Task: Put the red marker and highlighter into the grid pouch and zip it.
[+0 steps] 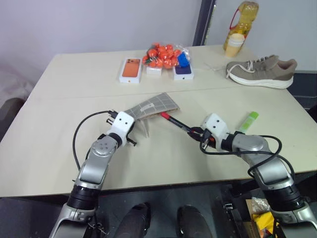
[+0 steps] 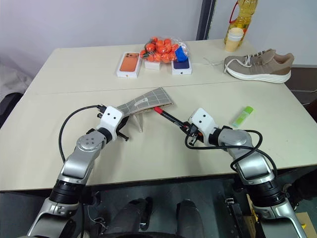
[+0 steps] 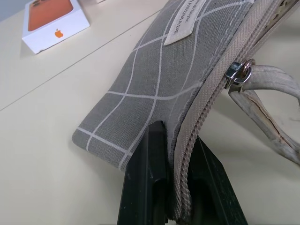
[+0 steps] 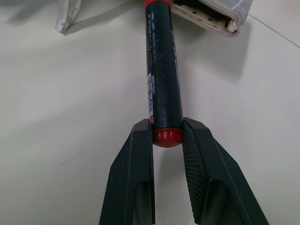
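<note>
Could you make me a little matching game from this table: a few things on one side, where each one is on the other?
Things:
1. red marker
2. grid pouch
3. highlighter
4. shoe

Places:
A. lying loose on the table beside the right arm
B. pinched at one corner by the left end effector
C. at the far right end of the table
D. held by its end in the right end effector, tip at the pouch's edge

Pairs: 1-D, 2-B, 3-A, 4-C
</note>
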Motion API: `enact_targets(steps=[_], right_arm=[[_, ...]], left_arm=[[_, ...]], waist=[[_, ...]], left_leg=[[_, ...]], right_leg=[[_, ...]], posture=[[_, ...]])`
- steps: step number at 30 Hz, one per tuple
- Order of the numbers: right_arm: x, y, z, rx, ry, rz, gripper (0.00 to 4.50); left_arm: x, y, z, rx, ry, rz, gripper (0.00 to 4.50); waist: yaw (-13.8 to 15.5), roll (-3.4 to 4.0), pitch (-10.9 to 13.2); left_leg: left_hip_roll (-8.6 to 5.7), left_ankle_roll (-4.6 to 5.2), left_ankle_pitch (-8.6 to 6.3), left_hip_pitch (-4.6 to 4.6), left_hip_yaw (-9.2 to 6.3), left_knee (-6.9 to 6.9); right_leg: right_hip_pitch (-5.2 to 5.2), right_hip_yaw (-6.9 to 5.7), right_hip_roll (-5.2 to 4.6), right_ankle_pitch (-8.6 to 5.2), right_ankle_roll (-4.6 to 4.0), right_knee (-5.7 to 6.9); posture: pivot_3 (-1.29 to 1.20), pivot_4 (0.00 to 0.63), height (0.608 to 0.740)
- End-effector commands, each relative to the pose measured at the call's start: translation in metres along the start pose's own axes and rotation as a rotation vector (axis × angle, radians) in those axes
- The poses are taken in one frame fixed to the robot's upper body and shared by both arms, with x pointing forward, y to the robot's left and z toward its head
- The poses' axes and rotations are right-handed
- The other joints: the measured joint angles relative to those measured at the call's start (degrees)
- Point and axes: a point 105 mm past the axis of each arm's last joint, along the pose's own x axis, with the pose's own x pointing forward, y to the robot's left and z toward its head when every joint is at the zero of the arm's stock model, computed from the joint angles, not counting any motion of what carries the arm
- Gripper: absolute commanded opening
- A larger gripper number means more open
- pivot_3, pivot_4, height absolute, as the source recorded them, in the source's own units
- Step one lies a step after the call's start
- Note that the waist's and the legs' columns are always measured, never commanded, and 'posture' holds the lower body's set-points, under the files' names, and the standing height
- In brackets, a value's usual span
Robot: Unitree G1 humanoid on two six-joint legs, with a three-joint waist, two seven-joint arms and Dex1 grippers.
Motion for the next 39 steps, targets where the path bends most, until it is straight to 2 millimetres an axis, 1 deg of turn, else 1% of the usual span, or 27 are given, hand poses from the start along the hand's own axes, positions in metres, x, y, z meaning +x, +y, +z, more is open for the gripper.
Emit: enact_targets(steps=[1, 4, 7, 8, 12, 15, 17, 19, 21, 23, 24, 25, 28, 31, 33, 36, 38, 39], right_arm=[[-0.002, -0.006, 0.009, -0.034, -0.019, -0.021, 0.32], [-0.002, -0.010, 0.008, -0.048, 0.006, -0.039, 0.32], [-0.002, -0.014, 0.013, -0.110, 0.026, -0.047, 0.32], [-0.002, -0.014, 0.016, -0.166, 0.043, -0.043, 0.32], [0.004, -0.009, 0.031, -0.337, 0.074, -0.012, 0.32], [0.008, -0.006, 0.037, -0.394, 0.084, -0.001, 0.32], [0.014, -0.004, 0.044, -0.435, 0.086, 0.001, 0.32], [0.017, -0.001, 0.047, -0.464, 0.091, 0.009, 0.32], [0.018, 0.001, 0.046, -0.480, 0.103, 0.028, 0.32], [0.017, 0.000, 0.046, -0.480, 0.106, 0.027, 1.36], [0.016, -0.001, 0.046, -0.483, 0.106, 0.021, 1.70], [0.015, -0.002, 0.047, -0.485, 0.105, 0.015, 2.13], [0.007, -0.005, 0.053, -0.438, 0.058, 0.006, 3.68], [-0.010, 0.000, 0.062, -0.337, -0.036, 0.044, 3.68], [-0.021, -0.001, 0.062, -0.256, -0.063, 0.050, 3.68], [-0.035, -0.018, 0.050, -0.148, -0.060, -0.039, 3.68], [-0.042, -0.038, 0.038, -0.002, -0.052, -0.135, 3.68], [-0.048, -0.054, 0.026, 0.095, -0.026, -0.218, 3.95]], left_arm=[[-0.003, -0.003, 0.016, 0.041, -0.071, -0.017, 0.00], [-0.005, -0.006, 0.017, 0.067, -0.084, -0.040, 0.00], [-0.007, -0.010, 0.018, 0.101, -0.091, -0.066, 0.00], [-0.008, -0.013, 0.019, 0.111, -0.099, -0.081, 0.00], [-0.010, -0.029, 0.026, 0.141, -0.149, -0.163, 0.00], [-0.012, -0.038, 0.031, 0.158, -0.173, -0.205, 0.00], [-0.014, -0.047, 0.033, 0.172, -0.185, -0.245, 0.00], [-0.015, -0.050, 0.033, 0.171, -0.184, -0.259, 0.00], [-0.015, -0.050, 0.032, 0.169, -0.181, -0.259, 0.00], [-0.014, -0.047, 0.031, 0.165, -0.170, -0.245, 0.00], [-0.014, -0.045, 0.030, 0.161, -0.165, -0.235, 0.00], [-0.014, -0.043, 0.029, 0.158, -0.160, -0.226, 0.00], [-0.012, -0.036, 0.025, 0.148, -0.139, -0.186, 0.00], [-0.009, -0.028, 0.023, 0.137, -0.121, -0.135, 0.00], [-0.006, -0.021, 0.021, 0.122, -0.103, -0.094, 0.00], [-0.003, -0.013, 0.016, 0.106, -0.074, -0.047, 0.00], [0.000, -0.009, 0.014, 0.099, -0.058, -0.022, 0.00], [0.001, -0.007, 0.014, 0.096, -0.057, -0.013, 0.00]], waist=[[0.0, 0.00, 0.0], [0.0, 0.00, 0.0], [0.0, 0.00, 0.0], [0.0, 0.00, 0.0], [-0.1, 0.00, 0.0], [-0.1, 0.00, 0.0], [-0.1, 0.00, 0.0], [-0.1, 0.00, 0.0], [0.0, 0.00, 0.0], [0.0, 0.00, 0.0], [0.0, 0.00, 0.0], [0.0, 0.00, 0.0], [0.0, 0.00, 0.0], [0.1, -0.01, 0.0], [0.2, -0.01, 0.0], [0.6, -0.03, 0.0], [0.7, -0.02, 0.0], [0.8, -0.02, 0.0]], left_leg=[[0.00, 0.00, 0.00, 0.00, 0.00, 0.00], [0.00, 0.00, 0.00, 0.00, 0.00, 0.00], [0.00, 0.00, 0.00, 0.00, 0.00, 0.00], [0.00, 0.00, 0.00, 0.00, 0.00, 0.00], [0.00, 0.00, 0.00, 0.00, 0.00, 0.00], [0.00, 0.00, 0.00, -0.01, 0.01, 0.00], [0.00, 0.00, 0.00, -0.02, 0.01, 0.00], [0.00, 0.00, 0.00, -0.03, 0.01, 0.00], [0.00, 0.00, 0.00, -0.03, 0.00, 0.00], [-0.01, 0.00, 0.00, -0.03, 0.00, 0.00], [-0.02, 0.00, 0.00, -0.03, 0.00, 0.00], [-0.02, 0.00, 0.00, -0.03, 0.00, 0.00], [-0.02, 0.00, 0.00, -0.03, 0.00, 0.00], [-0.02, 0.01, 0.00, -0.04, -0.01, 0.00], [-0.02, 0.02, -0.01, -0.04, -0.01, 0.00], [-0.02, 0.03, -0.01, -0.04, -0.02, 0.02], [-0.01, 0.03, -0.01, -0.03, 0.01, 0.04], [0.00, 0.03, -0.01, -0.03, 0.01, 0.06]], right_leg=[[0.00, 0.00, 0.00, 0.00, 0.00, 0.00], [0.00, 0.00, 0.00, 0.00, 0.00, 0.00], [0.00, 0.00, 0.00, 0.00, 0.00, 0.00], [-0.01, 0.00, 0.00, 0.00, 0.00, 0.00], [-0.01, 0.00, -0.01, 0.00, 0.00, 0.00], [-0.02, 0.00, -0.02, 0.00, 0.00, 0.00], [-0.02, 0.00, -0.04, 0.00, 0.00, -0.01], [-0.02, 0.00, -0.04, 0.00, 0.00, -0.01], [-0.02, -0.01, -0.03, 0.00, 0.00, 0.00], [-0.02, -0.01, -0.04, 0.00, 0.00, -0.01], [-0.02, -0.01, -0.04, 0.00, 0.00, -0.01], [-0.02, -0.01, -0.04, 0.00, 0.00, -0.01], [-0.02, -0.01, -0.03, 0.00, 0.00, 0.00], [-0.02, -0.01, -0.04, 0.00, 0.00, -0.01], [-0.01, -0.02, -0.04, 0.00, 0.00, -0.02], [0.01, -0.03, -0.04, 0.00, 0.00, -0.02], [0.00, -0.02, -0.03, 0.00, 0.00, -0.01], [0.00, -0.02, -0.01, 0.00, 0.00, 0.00]], posture=[[0.00, 0.150, 0.740], [0.00, 0.150, 0.740], [0.00, 0.150, 0.740], [0.00, 0.150, 0.740], [0.00, 0.150, 0.740], [0.00, 0.150, 0.740], [0.00, 0.150, 0.740], [0.00, 0.150, 0.740], [0.00, 0.150, 0.740], [0.00, 0.150, 0.740], [0.00, 0.150, 0.740], [0.00, 0.150, 0.740], [0.00, 0.150, 0.740], [0.00, 0.150, 0.740], [0.00, 0.150, 0.740], [0.00, 0.150, 0.740], [0.00, 0.150, 0.740], [0.00, 0.150, 0.740]])
